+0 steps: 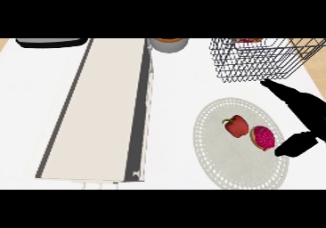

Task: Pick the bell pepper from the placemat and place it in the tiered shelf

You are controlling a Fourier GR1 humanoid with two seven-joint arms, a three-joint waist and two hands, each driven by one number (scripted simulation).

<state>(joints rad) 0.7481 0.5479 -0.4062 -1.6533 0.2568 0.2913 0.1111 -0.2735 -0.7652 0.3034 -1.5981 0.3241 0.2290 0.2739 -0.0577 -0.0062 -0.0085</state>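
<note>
Resting on the white counter (pixel 179 102), the round placemat (pixel 218 164) lies beside the open-fingered right hand (pixel 303 111).

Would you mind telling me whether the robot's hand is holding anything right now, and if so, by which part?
Nothing is held. The right hand is open beside the placemat; the pepper lies there untouched.

Only one part of the robot's body is visible, the right hand (pixel 303 113), at the right edge of the head view. It is fully black and matt, without any marking, screw or cable that I can see. One long part is slim and ends in a narrow tip; another is short and thick (with a rounded, blunt end). The grey forearm is not visible.
</note>
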